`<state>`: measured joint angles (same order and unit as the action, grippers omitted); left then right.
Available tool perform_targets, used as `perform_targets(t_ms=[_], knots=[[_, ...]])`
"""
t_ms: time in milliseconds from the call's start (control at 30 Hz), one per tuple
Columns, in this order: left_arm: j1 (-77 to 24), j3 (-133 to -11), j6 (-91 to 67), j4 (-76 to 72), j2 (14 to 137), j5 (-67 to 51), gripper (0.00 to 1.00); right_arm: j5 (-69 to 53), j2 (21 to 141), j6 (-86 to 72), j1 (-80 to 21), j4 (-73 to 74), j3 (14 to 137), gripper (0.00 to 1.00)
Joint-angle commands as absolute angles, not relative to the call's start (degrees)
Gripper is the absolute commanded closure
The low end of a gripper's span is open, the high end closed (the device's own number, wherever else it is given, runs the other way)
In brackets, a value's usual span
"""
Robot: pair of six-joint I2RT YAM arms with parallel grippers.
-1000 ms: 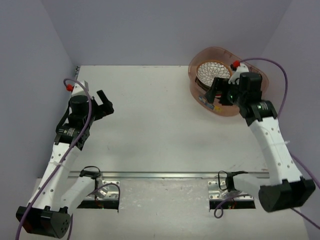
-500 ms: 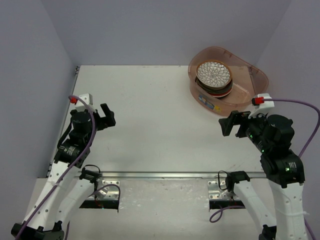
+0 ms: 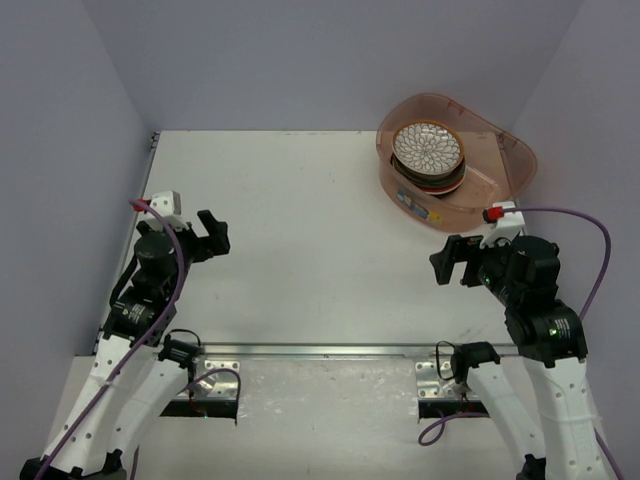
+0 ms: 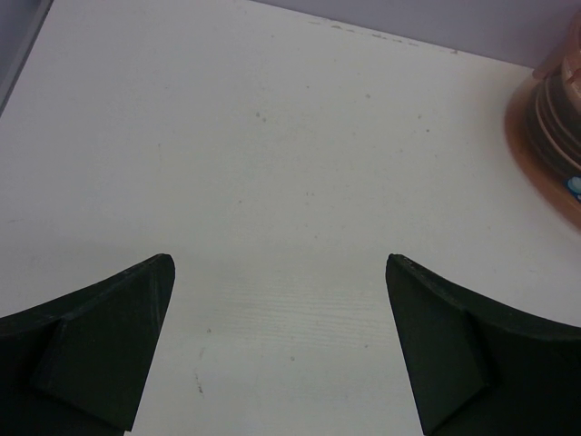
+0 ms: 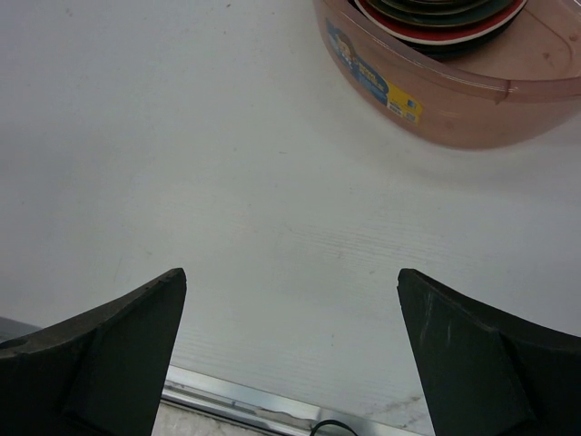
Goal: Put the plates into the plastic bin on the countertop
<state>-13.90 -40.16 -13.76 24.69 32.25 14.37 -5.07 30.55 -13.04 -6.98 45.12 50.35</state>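
1. Plates [image 3: 427, 150] sit stacked inside the plastic bin [image 3: 508, 165], at the far right corner of the countertop [image 3: 300, 220].
2. Left gripper [image 3: 213, 232] and right gripper [image 3: 452, 262] both have their jaws wide apart and hold nothing.
3. The task looks done, so park your arms low, well apart from the bin, and don't nudge it.

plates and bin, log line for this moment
plates: stacked inside plastic bin | left jaws: open, empty, above countertop | right jaws: open, empty, near bin

Open countertop [image 3: 300, 220] (bin [image 3: 497, 172] far right)
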Motion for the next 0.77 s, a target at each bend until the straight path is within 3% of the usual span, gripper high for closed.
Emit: perform_targets(t_ms=[0,733], knots=[[-14.84,-40.34,-13.43,23.01,32.43,16.47,0.0,-6.68,30.67,-13.55,-7.01,40.61,50.45,0.01],[-16.44,-40.87,-14.24,24.52,30.59,20.48,0.0,-5.04,31.99,-15.65,-6.94,37.61,48.69,0.01]])
